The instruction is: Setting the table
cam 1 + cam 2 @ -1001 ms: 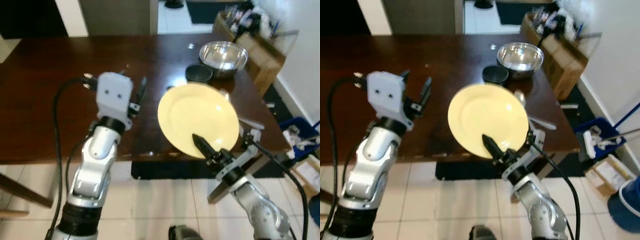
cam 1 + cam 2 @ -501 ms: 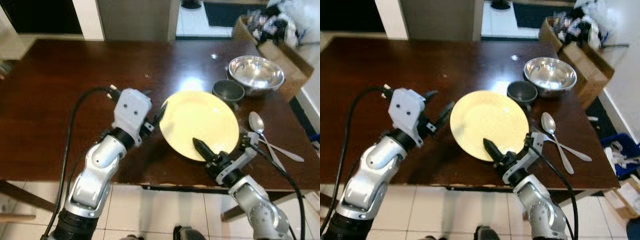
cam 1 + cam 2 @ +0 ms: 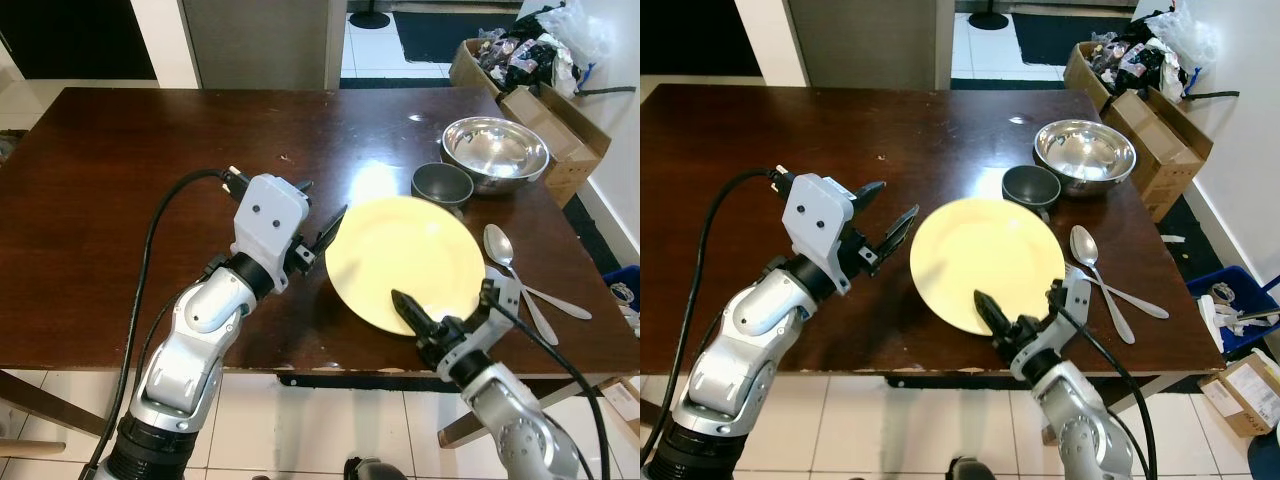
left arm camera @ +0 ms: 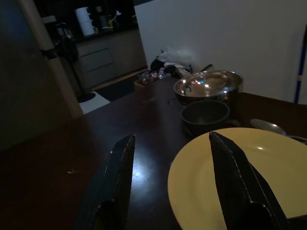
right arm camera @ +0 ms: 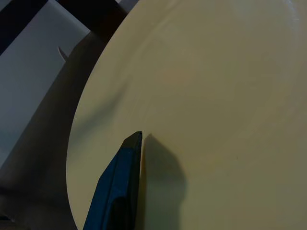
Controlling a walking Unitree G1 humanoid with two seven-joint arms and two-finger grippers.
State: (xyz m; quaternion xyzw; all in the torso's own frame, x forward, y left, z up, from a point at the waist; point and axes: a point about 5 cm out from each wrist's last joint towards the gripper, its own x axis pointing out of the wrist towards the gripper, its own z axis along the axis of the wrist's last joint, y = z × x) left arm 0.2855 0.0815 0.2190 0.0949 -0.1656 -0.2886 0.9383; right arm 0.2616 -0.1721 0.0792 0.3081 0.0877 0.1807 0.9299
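Note:
A pale yellow plate (image 3: pixel 405 255) lies low over the dark wooden table (image 3: pixel 130 180), right of centre near the front edge; I cannot tell whether it rests on the wood. My right gripper (image 3: pixel 415 318) is shut on the plate's near rim, with one black finger (image 5: pixel 120 187) lying on the plate (image 5: pixel 216 96). Just left of the plate's rim, my left gripper (image 3: pixel 318 212) hangs open and holds nothing. In the left wrist view its two fingers (image 4: pixel 115 187) frame the plate's (image 4: pixel 249 182) edge.
Behind the plate are a small dark bowl (image 3: pixel 442 183) and a larger steel bowl (image 3: pixel 495 150). A spoon (image 3: pixel 505 250) and another utensil (image 3: pixel 555 300) lie to the right. A cardboard box (image 3: pixel 545 90) stands past the table's right end.
The camera has come closer to the table. The plate, earlier tilted over the front edge, now lies flatter over the tabletop. My left gripper has come close to the plate's left rim.

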